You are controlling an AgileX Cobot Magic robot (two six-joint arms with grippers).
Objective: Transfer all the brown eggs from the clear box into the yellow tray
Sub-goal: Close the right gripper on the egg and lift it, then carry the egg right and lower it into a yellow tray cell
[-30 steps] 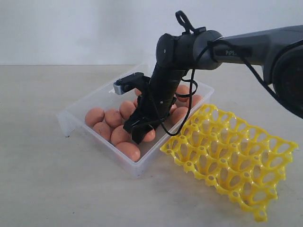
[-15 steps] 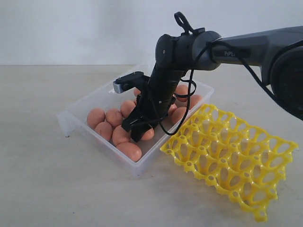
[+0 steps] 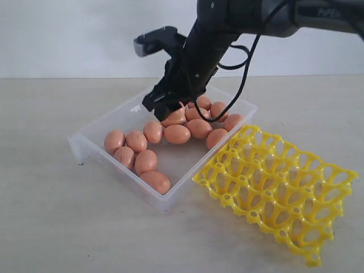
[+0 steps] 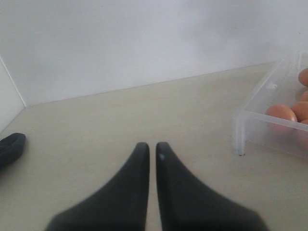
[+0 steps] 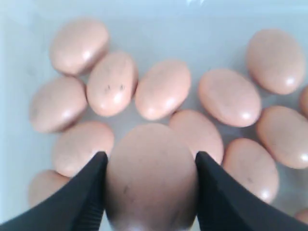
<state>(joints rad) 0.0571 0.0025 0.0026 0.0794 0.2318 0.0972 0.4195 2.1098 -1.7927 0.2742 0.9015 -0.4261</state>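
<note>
Held above the clear box [image 3: 95,126], my right gripper [image 3: 162,107] is shut on a brown egg [image 5: 151,175], one finger pressed to each side of it [image 5: 150,156]. Below it, several more brown eggs [image 5: 162,89] lie loose on the box floor, some near the front corner [image 3: 145,161] and some toward the back [image 3: 199,128]. To the right of the box lies the yellow tray [image 3: 278,187], its near edge against the box and its visible cups bare. The left gripper [image 4: 151,147] hovers over bare table beside the box's corner [image 4: 239,134], shut with nothing between its fingers.
A white wall runs behind the table. A dark rounded object [image 4: 9,147] lies at the edge of the left wrist view. The right arm's cable loops [image 3: 242,62] hang above the back of the box.
The right gripper has risen from low among the eggs at the box's front to well above the box, carrying an egg up with it.
</note>
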